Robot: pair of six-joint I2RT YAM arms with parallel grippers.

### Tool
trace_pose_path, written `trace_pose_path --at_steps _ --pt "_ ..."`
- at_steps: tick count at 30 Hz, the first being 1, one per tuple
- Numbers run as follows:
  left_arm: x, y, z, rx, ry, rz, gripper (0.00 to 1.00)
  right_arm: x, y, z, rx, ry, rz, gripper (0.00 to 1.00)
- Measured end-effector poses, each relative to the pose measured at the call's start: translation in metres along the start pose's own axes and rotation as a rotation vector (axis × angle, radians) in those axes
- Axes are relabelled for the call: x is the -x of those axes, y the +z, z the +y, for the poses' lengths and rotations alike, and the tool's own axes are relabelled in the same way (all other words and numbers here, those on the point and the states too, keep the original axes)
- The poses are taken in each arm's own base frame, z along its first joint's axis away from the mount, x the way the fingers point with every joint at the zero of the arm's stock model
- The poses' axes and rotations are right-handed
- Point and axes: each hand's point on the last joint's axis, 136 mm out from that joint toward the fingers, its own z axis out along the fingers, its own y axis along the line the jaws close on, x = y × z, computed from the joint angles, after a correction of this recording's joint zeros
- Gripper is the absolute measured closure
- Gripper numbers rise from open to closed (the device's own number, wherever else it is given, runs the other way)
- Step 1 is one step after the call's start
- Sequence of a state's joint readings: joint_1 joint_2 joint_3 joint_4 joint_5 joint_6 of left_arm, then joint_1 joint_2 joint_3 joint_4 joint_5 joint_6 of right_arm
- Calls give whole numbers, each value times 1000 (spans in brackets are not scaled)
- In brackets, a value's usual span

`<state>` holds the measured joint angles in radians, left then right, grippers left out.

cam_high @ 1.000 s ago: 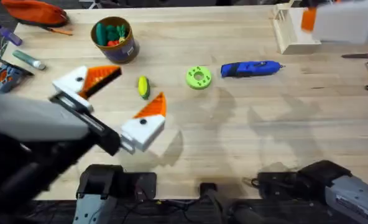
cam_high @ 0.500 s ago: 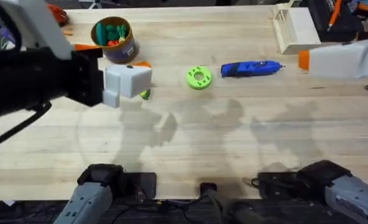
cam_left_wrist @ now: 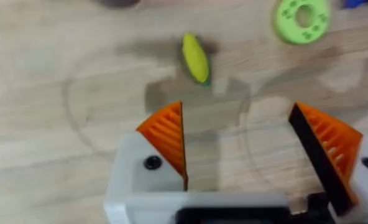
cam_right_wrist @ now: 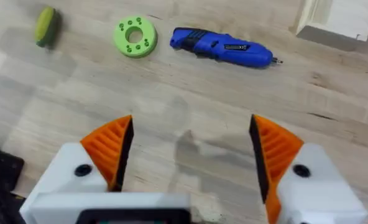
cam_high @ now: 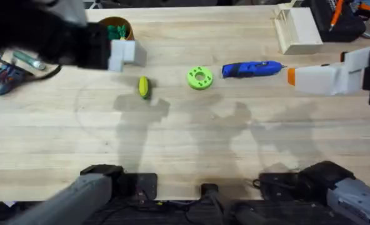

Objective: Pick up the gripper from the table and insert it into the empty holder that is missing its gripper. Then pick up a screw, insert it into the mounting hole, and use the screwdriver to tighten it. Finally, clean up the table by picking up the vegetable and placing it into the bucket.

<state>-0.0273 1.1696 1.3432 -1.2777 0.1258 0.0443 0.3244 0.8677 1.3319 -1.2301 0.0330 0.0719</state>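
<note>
Left end effector [cam_left_wrist: 237,146] moved back off the vegetable [cam_high: 144,87], fingers spread, empty; right end effector [cam_right_wrist: 189,158] spread too, nr screwdriver [cam_high: 252,69].

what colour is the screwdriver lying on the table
Blue, with a thin metal bit; the screwdriver shows best in the right wrist view.

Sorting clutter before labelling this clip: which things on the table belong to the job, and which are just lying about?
Job: screwdriver, vegetable, bucket.
Lying about: green disc, wooden rack, grey-green marker.
</note>
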Motion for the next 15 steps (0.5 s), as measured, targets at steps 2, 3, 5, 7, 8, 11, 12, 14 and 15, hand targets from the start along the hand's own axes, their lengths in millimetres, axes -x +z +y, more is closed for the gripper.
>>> trace_pose_path --at_steps 2,3,5,7,8,11,12,14,15 --pt "4 43 18 73 -120 181 15 0 0 -2 -13 0 0 10" --pt "4 55 22 87 -145 211 15 0 0 -3 -18 0 0 10" --pt "5 75 27 107 -182 258 15 0 0 -5 -27 0 0 10" --pt "8 93 29 113 -208 281 15 0 0 -5 -31 0 -1 10" --pt "9 102 30 112 -219 293 15 0 0 -5 -32 0 -1 10" --pt "6 123 32 113 -240 343 15 0 0 -6 -34 0 -1 10" --pt "4 129 33 114 -245 360 15 0 0 -6 -34 0 -1 10" --pt "-1 142 31 102 -255 401 15 0 0 -6 -34 0 -1 10" --pt "-2 149 30 88 -263 417 15 0 0 -6 -34 0 -1 10"
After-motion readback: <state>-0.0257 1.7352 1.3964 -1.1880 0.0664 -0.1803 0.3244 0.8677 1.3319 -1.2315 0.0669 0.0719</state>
